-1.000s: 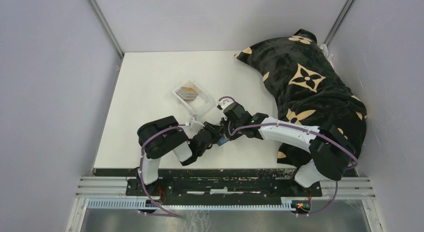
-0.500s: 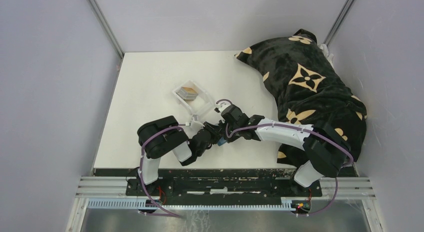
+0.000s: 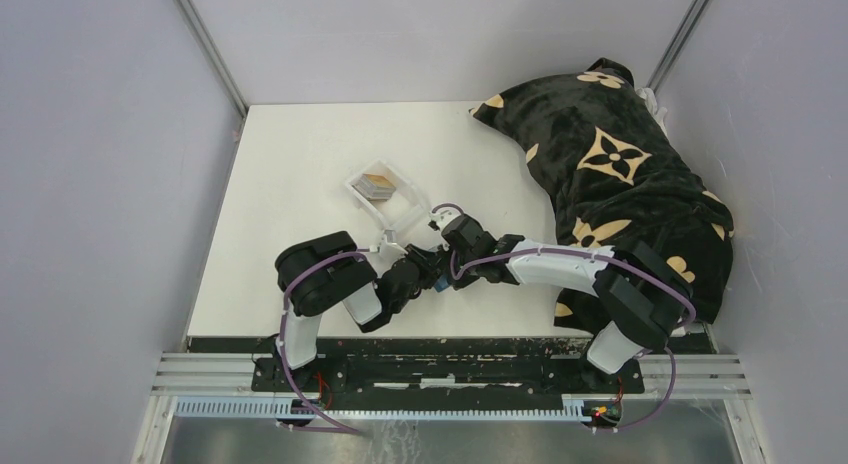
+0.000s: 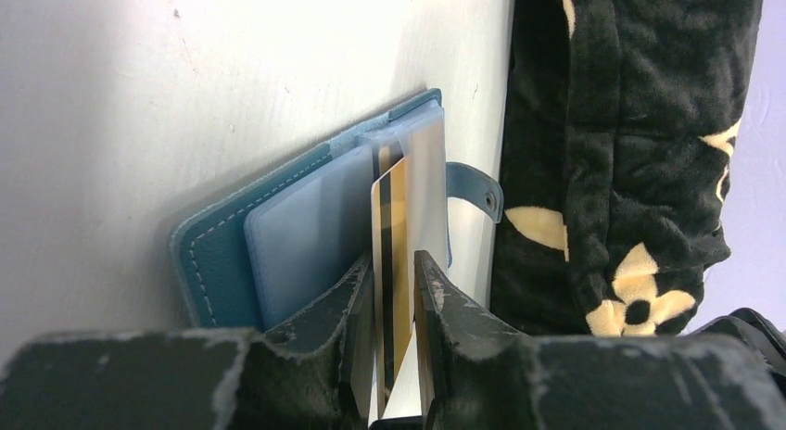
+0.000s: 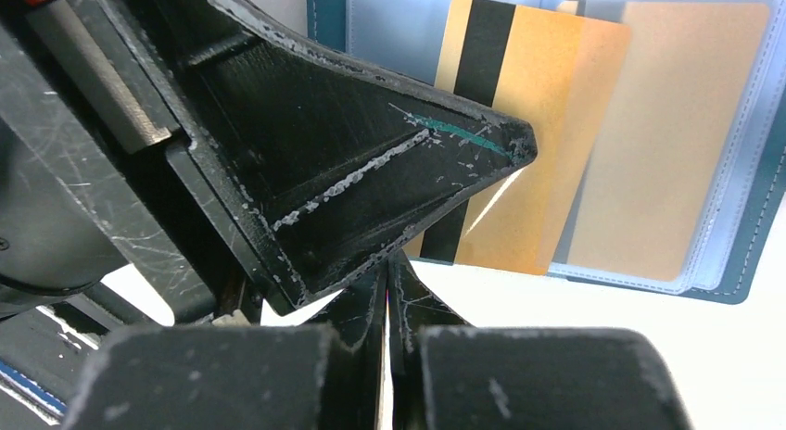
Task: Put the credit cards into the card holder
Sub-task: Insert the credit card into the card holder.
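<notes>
The teal card holder [image 4: 218, 254] lies open on the white table, its clear sleeves facing up. My left gripper [image 4: 393, 274] is slightly open around a gold credit card [image 4: 393, 212] with a black stripe, whose far end sits at a sleeve's mouth. In the right wrist view that card [image 5: 533, 124] overlaps a sleeve beside a tan card [image 5: 677, 133] lying inside the holder [image 5: 753, 254]. My right gripper [image 5: 387, 274] is shut and empty, just below the left finger [image 5: 371, 143]. In the top view both grippers [image 3: 432, 271] meet over the holder. More credit cards [image 3: 377, 183] lie in the clear tray [image 3: 400, 206].
A black blanket with tan flower prints [image 3: 620, 164] covers the table's right side and lies close beside the holder's snap tab [image 4: 475, 191]. The clear tray stands just beyond the grippers. Grey walls enclose the table.
The right arm has shifted a little left, bringing its gripper lower. The left arm has hardly moved.
</notes>
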Controlling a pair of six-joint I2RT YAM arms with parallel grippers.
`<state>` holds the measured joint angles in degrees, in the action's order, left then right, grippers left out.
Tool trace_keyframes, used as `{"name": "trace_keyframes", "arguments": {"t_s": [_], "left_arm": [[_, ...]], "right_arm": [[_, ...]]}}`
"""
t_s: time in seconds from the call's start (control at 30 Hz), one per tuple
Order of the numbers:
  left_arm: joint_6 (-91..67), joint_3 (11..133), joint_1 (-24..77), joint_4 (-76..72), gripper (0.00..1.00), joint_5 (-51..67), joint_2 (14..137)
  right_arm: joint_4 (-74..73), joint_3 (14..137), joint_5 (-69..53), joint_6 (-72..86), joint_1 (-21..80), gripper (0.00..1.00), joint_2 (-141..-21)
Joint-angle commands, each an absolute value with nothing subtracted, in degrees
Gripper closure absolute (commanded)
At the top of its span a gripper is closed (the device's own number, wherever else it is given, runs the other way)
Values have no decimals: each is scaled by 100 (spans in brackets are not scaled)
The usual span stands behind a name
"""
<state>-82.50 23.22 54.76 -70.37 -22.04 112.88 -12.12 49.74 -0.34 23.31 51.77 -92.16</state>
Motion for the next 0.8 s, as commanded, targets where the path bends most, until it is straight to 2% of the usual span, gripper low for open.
{"name": "trace_keyframes", "arguments": {"t_s": [0.0, 0.77], "left_arm": [[-8244, 2237, 5502, -6816, 71, -1971, 11441], [-8224, 2275, 5493, -6872, 70, -1889, 11572]], "right_arm": [[-545, 5016, -37, 2424, 5229, 99, -9337], [-782, 5147, 967, 2477, 5214, 99, -9307]]}}
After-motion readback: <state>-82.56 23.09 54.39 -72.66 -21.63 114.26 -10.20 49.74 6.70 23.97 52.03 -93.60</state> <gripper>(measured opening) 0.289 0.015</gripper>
